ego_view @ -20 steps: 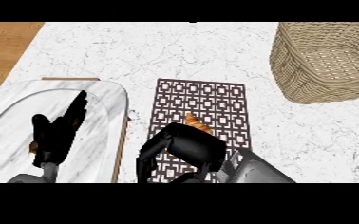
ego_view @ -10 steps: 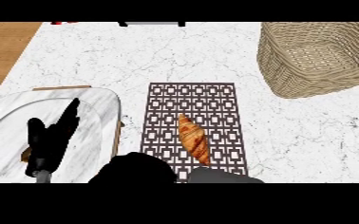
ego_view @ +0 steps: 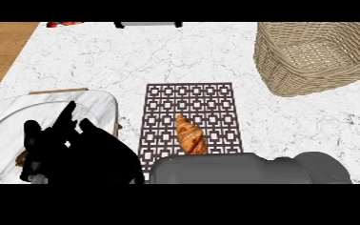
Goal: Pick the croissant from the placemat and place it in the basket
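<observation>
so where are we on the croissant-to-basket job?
Nothing is done yet. The croissant lies on the placemat, unheld, and the wicker basket at upper right holds nothing visible. A grey forearm crosses the lower edge just below the croissant; black hands show at lower left, holding nothing I can see. Grasp, carry and placement all remain.

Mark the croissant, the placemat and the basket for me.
croissant (ego_view: 190, 136), head view, middle of its golden body.
placemat (ego_view: 188, 100), head view, bare patterned part above the croissant.
basket (ego_view: 281, 78), head view, its woven near wall.
</observation>
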